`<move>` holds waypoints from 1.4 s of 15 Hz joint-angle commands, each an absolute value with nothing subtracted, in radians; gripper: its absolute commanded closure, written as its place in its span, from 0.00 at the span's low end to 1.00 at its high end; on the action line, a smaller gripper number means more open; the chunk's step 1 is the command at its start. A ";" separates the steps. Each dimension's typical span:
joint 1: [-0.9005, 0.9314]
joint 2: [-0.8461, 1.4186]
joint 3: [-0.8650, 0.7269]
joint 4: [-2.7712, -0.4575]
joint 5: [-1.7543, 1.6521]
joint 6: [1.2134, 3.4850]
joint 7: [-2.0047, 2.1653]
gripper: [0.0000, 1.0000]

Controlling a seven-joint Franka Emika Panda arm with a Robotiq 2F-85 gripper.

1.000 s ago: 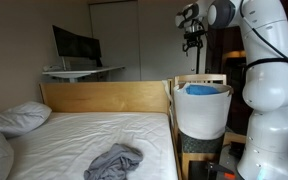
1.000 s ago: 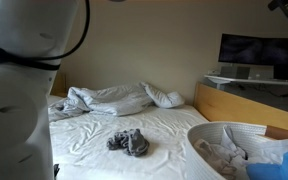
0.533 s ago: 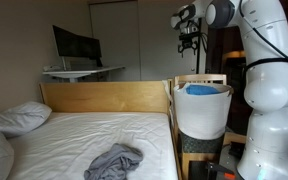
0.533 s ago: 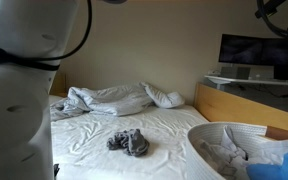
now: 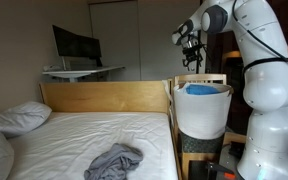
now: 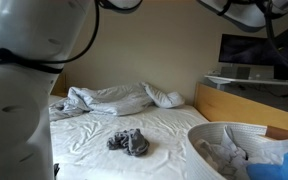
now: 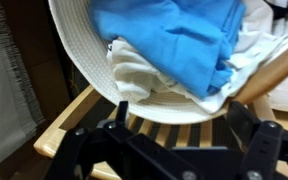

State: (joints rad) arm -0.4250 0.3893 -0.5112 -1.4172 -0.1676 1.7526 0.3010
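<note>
Blue cloth [image 7: 174, 40] in the white basket [image 7: 84, 55] lies below the spread jaws.

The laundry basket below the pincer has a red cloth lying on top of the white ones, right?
Not red: the cloth on top of the white ones in the laundry basket is blue, as the wrist view shows. The pincer does hang above it.

Beige walls [image 5: 14, 40] enclose a wooden-framed bed [image 5: 104, 97] and a monitor [image 5: 74, 45] on a desk [image 5: 82, 71].
</note>
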 commanded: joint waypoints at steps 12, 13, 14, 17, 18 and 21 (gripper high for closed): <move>-0.529 0.487 -0.491 -1.773 -0.345 2.117 0.047 0.00; -0.526 0.490 -0.493 -1.779 -0.352 2.124 0.050 0.00; -0.516 0.499 -0.504 -1.794 -0.381 2.143 0.072 0.00; -0.502 0.533 -0.521 -1.829 -0.468 2.167 0.086 0.26; -0.497 0.544 -0.529 -1.842 -0.503 2.176 0.098 0.33; -0.485 0.559 -0.540 -1.863 -0.563 2.195 0.130 0.51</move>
State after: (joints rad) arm -0.5039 0.5434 -0.5089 -1.7948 -0.4912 2.1630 0.0966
